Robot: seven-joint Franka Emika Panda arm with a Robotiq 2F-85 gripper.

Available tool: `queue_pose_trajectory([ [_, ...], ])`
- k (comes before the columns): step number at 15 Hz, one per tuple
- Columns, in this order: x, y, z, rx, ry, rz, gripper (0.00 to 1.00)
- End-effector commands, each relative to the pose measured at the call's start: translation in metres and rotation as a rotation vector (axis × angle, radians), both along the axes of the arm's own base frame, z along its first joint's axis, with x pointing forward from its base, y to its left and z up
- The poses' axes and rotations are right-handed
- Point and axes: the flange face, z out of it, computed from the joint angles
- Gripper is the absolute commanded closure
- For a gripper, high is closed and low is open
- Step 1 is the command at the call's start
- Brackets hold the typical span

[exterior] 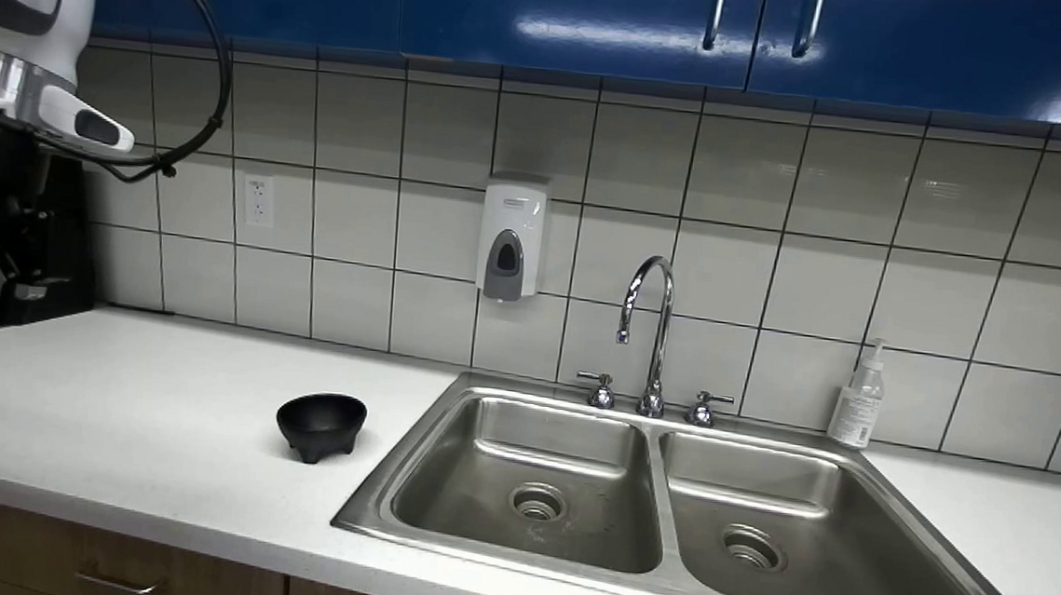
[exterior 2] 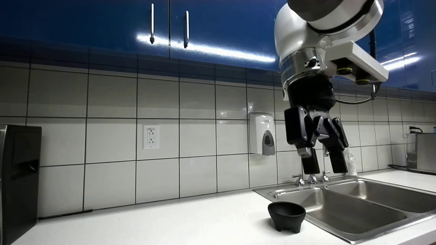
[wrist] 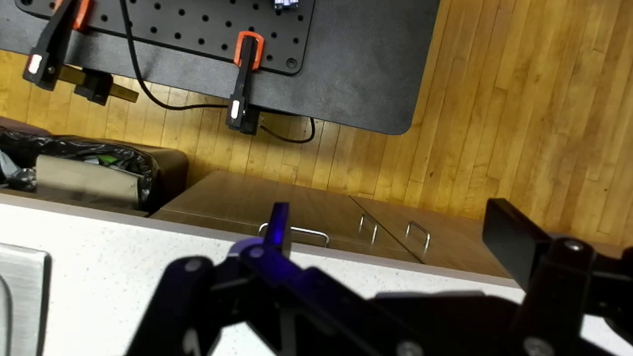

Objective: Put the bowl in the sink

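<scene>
The bowl, small, round and black on short feet, stands upright on the white counter beside the sink in both exterior views (exterior: 321, 428) (exterior 2: 287, 216). It is out of view in the wrist view. The steel double-basin sink (exterior: 663, 503) is right of the bowl; it also shows in an exterior view (exterior 2: 357, 211), and a corner shows in the wrist view (wrist: 24, 277). My gripper (exterior 2: 325, 166) is high above the counter, apart from the bowl, pointing down. In the wrist view its fingers (wrist: 395, 227) are wide apart with nothing between them. At the left edge of an exterior view its fingertips are hard to make out.
The chrome tap (exterior: 659, 334) stands behind the sink. A soap dispenser (exterior: 511, 240) hangs on the tiled wall; a pump bottle (exterior: 857, 404) stands at the sink's back right. Blue cabinets (exterior: 560, 10) hang above. A black machine (exterior 2: 20, 177) stands on the counter. The wrist view shows a black table (wrist: 371, 64).
</scene>
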Motion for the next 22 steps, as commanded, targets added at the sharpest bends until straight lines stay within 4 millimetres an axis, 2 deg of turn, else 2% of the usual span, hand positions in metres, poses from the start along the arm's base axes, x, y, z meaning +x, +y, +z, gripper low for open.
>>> queue_pose_trajectory([
  [1, 0.007, 0.001, -0.008, -0.082, -0.108, 0.010, 0.00],
  [9, 0.029, 0.001, -0.042, -0.114, -0.258, 0.014, 0.00],
  [14, 0.048, -0.013, -0.061, -0.114, -0.311, -0.049, 0.00],
  [22, 0.078, -0.038, -0.078, -0.111, -0.359, -0.103, 0.00],
])
